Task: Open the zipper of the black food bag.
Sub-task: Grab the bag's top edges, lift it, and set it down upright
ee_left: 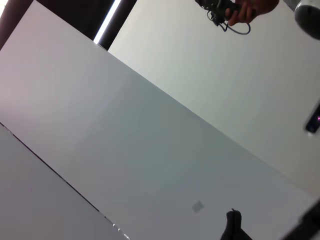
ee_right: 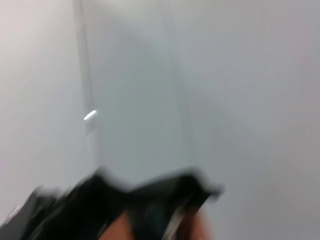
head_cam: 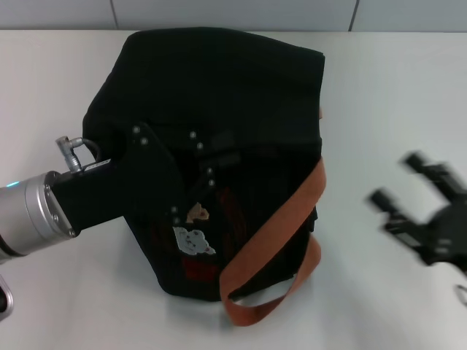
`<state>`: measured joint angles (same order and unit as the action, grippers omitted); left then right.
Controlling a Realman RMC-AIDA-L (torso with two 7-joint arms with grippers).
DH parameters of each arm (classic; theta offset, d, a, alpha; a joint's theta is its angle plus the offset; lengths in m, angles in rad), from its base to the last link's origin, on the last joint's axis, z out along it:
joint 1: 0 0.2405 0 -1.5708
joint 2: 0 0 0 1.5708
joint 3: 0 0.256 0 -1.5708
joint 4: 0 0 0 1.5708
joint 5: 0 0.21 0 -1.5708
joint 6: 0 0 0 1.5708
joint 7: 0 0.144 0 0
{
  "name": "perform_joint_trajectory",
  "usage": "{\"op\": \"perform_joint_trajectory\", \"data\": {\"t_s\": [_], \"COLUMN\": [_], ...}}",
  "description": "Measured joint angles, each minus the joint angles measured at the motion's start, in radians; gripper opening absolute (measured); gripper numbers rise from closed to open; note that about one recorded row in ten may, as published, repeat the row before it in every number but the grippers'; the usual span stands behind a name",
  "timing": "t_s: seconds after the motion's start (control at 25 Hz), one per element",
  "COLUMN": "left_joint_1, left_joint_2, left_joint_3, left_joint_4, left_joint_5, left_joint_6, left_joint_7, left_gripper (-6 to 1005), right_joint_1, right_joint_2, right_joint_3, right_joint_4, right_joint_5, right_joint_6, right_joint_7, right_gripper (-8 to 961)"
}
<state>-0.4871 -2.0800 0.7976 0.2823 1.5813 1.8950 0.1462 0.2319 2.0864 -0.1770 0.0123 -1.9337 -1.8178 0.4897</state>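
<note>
The black food bag [head_cam: 241, 87] stands in the middle of the white table in the head view. Its brown-orange handle [head_cam: 270, 240] loops down the front right, and small bear patches [head_cam: 193, 237] and red lettering show on the front. My left gripper [head_cam: 201, 157] reaches in from the left and lies over the bag's top, black on black. The zipper is hidden among the dark fabric and the gripper body. My right gripper [head_cam: 401, 182] hovers open over the table to the right of the bag, blurred and touching nothing.
The white table [head_cam: 379, 87] runs all around the bag, up to a tiled wall [head_cam: 233, 13] at the back. The left wrist view shows pale wall panels [ee_left: 150, 130] and a person's hand [ee_left: 250, 10] holding a cable. In the right wrist view a blurred dark shape [ee_right: 125, 210] lies before grey panels.
</note>
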Motion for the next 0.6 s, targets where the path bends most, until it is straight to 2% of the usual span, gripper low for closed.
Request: {"op": "perform_joint_trajectory", "data": {"t_s": [0.08, 0.12, 0.16, 0.24, 0.28, 0.32, 0.48, 0.6], "left_joint_1": [0.002, 0.002, 0.002, 0.004, 0.004, 0.005, 0.008, 0.009], "left_joint_2": [0.0, 0.0, 0.0, 0.0, 0.0, 0.0, 0.0, 0.0], "left_joint_3": [0.0, 0.0, 0.0, 0.0, 0.0, 0.0, 0.0, 0.0], "left_joint_4": [-0.016, -0.016, -0.026, -0.037, -0.039, -0.046, -0.057, -0.06], "left_joint_5": [0.0, 0.0, 0.001, -0.001, -0.001, -0.002, -0.002, -0.002], "left_joint_6": [-0.004, -0.004, -0.007, -0.009, -0.009, -0.008, -0.006, -0.003], "left_joint_7": [0.023, 0.023, 0.034, 0.048, 0.05, 0.059, 0.079, 0.08], "left_gripper": [86, 86, 86, 86, 86, 85, 85, 84], "right_joint_1": [-0.042, -0.042, -0.044, -0.025, 0.015, 0.015, 0.126, 0.162], "right_joint_2": [0.002, 0.002, 0.003, 0.004, 0.004, 0.004, 0.006, 0.006], "right_joint_3": [0.117, 0.117, 0.161, 0.21, 0.223, 0.223, 0.199, 0.184], "right_joint_4": [0.026, 0.026, 0.041, 0.068, 0.09, 0.09, 0.15, 0.176], "right_joint_5": [0.001, 0.001, 0.001, 0.001, -0.002, -0.002, -0.027, -0.036], "right_joint_6": [-0.048, -0.048, -0.057, -0.061, -0.059, -0.059, 0.011, 0.063], "right_joint_7": [-0.022, -0.022, -0.024, -0.027, -0.028, -0.028, -0.044, -0.065], "right_gripper": [832, 832, 832, 832, 832, 832, 832, 832]}}
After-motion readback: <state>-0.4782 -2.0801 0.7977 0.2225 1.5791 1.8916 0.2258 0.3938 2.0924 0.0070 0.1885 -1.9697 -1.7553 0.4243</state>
